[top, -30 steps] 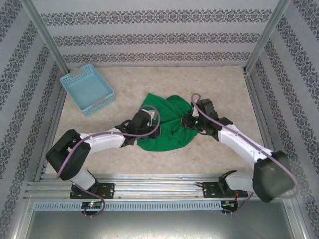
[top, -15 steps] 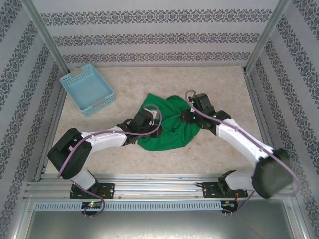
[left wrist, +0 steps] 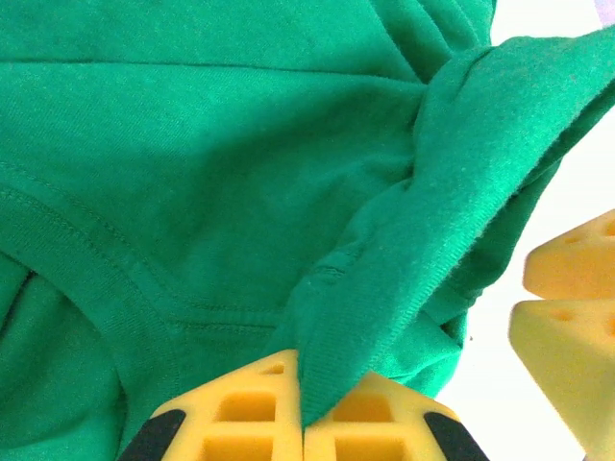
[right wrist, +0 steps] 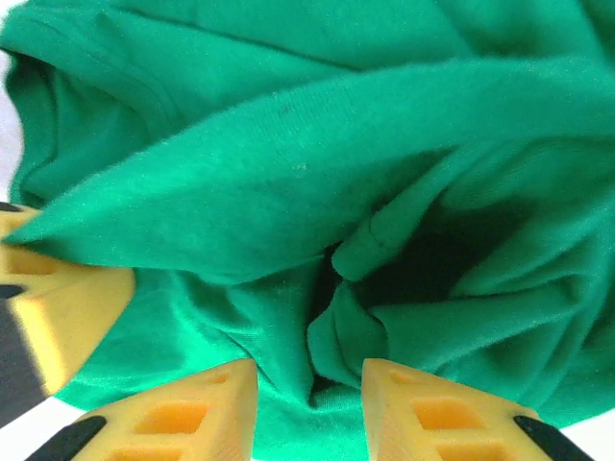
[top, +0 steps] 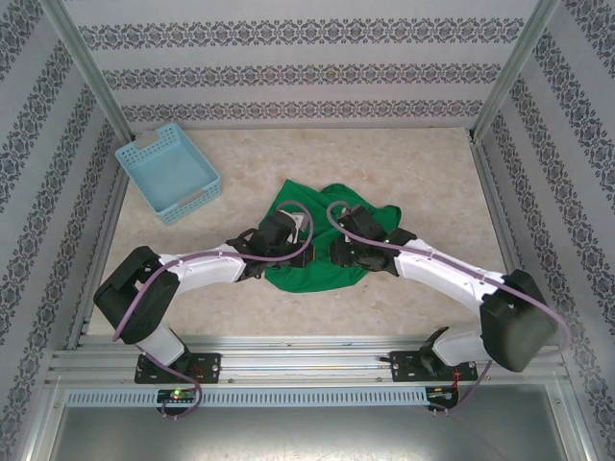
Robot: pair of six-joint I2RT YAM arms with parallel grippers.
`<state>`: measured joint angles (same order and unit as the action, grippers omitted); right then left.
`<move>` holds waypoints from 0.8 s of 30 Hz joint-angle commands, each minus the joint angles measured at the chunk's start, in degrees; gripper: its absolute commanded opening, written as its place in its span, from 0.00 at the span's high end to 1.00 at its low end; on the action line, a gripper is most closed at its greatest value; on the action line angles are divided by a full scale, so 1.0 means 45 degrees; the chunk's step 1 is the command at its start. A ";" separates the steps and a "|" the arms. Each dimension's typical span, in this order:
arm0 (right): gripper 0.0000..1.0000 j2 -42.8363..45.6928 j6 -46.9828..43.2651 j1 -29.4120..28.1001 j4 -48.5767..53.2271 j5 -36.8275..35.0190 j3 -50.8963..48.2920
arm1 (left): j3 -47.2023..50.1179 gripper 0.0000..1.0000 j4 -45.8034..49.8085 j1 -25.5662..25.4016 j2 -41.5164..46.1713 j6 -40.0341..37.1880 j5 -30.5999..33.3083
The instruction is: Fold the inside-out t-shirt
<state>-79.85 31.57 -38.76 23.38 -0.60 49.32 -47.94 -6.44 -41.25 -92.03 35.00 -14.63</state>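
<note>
Marbled beige tabletop (top: 432, 173) enclosed by patterned wall panels, with a light blue basket (top: 190, 200) at the far left corner. At centre lies the green t-shirt (top: 322, 279), crumpled in a heap (stitched hems run across the cloth in the left wrist view). The left gripper (left wrist: 304, 384) is clenched on a raised fold of the shirt. The right gripper (right wrist: 309, 370), just beside it, has its fingers parted, with bunched fabric in the gap between them.
</note>
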 commanded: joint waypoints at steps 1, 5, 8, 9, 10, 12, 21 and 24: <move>0.65 -0.0643 0.0265 0.0076 -0.0525 0.0271 0.0517 | -0.0166 1.00 -0.0054 -0.0124 0.0275 0.0229 -0.0083; 0.62 -0.1221 0.0628 0.0379 -0.0490 -0.0122 0.0588 | -0.0153 1.00 -0.0015 -0.0187 0.0314 0.0241 -0.0074; 0.60 -0.1431 0.0680 0.0659 -0.0703 -0.0167 0.0496 | -0.0182 1.00 0.0003 -0.0209 0.0285 0.0231 -0.0087; 0.60 -0.1512 0.0663 0.0746 -0.0786 -0.0095 0.0481 | -0.0176 1.00 -0.0008 -0.0207 0.0293 0.0216 -0.0099; 0.60 -0.1607 0.0648 0.0809 -0.0853 -0.0053 0.0504 | -0.0208 1.00 -0.0005 -0.0209 0.0273 0.0226 -0.0109; 0.60 -0.1795 0.0658 0.0913 -0.0932 -0.0130 0.0558 | -0.0260 1.00 0.0024 -0.0228 0.0256 0.0210 -0.0139; 0.62 -0.2490 0.0448 0.1251 -0.1051 -0.0315 0.1026 | -0.0187 1.00 -0.0200 -0.0305 0.0390 0.0175 -0.0251; 0.62 -0.2157 0.0421 0.1042 -0.0773 -0.0579 0.1130 | -0.0094 1.00 -0.0171 -0.0305 0.0468 0.0170 -0.0152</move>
<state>-90.72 33.28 -33.54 19.05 -0.84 52.53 -47.94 -6.46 -41.98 -91.88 35.20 -15.00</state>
